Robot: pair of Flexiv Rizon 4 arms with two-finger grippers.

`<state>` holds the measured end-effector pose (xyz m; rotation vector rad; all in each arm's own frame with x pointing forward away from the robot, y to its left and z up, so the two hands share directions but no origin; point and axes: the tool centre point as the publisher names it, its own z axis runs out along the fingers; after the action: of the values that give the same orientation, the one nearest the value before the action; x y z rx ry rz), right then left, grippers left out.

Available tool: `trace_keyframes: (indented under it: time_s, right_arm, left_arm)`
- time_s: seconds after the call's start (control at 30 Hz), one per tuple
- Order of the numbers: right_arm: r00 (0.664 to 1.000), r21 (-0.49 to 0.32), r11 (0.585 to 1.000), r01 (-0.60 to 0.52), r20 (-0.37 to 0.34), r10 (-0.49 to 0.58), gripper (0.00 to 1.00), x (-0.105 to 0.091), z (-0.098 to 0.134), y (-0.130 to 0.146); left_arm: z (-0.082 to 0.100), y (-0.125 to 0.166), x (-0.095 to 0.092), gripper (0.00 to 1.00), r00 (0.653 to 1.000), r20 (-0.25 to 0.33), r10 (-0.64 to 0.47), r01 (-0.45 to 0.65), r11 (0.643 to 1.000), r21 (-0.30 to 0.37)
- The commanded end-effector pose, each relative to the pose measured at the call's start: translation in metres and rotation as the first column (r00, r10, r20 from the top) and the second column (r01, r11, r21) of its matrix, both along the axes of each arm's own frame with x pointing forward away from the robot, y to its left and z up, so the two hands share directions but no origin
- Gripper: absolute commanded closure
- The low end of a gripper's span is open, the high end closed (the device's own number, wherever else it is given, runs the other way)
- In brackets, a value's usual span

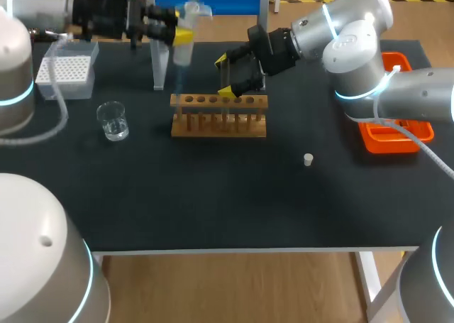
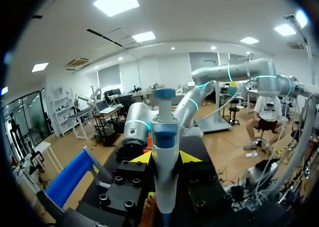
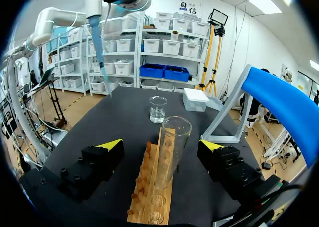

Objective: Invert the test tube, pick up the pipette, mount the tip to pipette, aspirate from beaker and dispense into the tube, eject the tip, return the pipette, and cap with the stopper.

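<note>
Evidently the test tube (image 3: 172, 147) is thin clear glass: light, rigid, slippery and brittle, so it is best taken at mid-length with a moderate squeeze. It stands upright in the wooden rack (image 3: 149, 197), midway between the right fingers (image 3: 107, 149), which are spread wide and clear of it on both sides, with the right arm angled down over the rack. The left fingers (image 2: 141, 158) are clamped on the body of the pipette (image 2: 164, 152), a light, stiff plastic tool, held upright high above the bench (image 1: 213, 195).
</note>
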<state>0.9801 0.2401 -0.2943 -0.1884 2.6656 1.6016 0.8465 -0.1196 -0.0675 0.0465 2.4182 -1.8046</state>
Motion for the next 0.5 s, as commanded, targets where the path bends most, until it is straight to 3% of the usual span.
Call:
trace_keyframes:
  time_s: [0.03, 0.27, 0.5]
  right_arm:
    - [1.000, -0.002, 1.000, 0.001, 0.000, -0.001, 0.00, 0.000, 0.001, -0.001]
    - [1.000, -0.002, 1.000, 0.001, 0.000, -0.001, 0.00, 0.000, 0.001, -0.001]
    - [1.000, -0.002, 1.000, 0.001, 0.000, -0.001, 0.00, 0.000, 0.001, -0.001]
  left_arm:
    - [-0.018, -0.006, -0.009, 1.00, 1.000, -0.004, -0.003, 0.003, 0.999, -0.044]
    - [-0.033, -0.024, -0.017, 1.00, 0.999, -0.029, -0.038, 0.036, 0.997, -0.069]
    - [-0.037, -0.047, -0.027, 1.00, 0.995, -0.045, -0.090, 0.086, 0.993, -0.084]
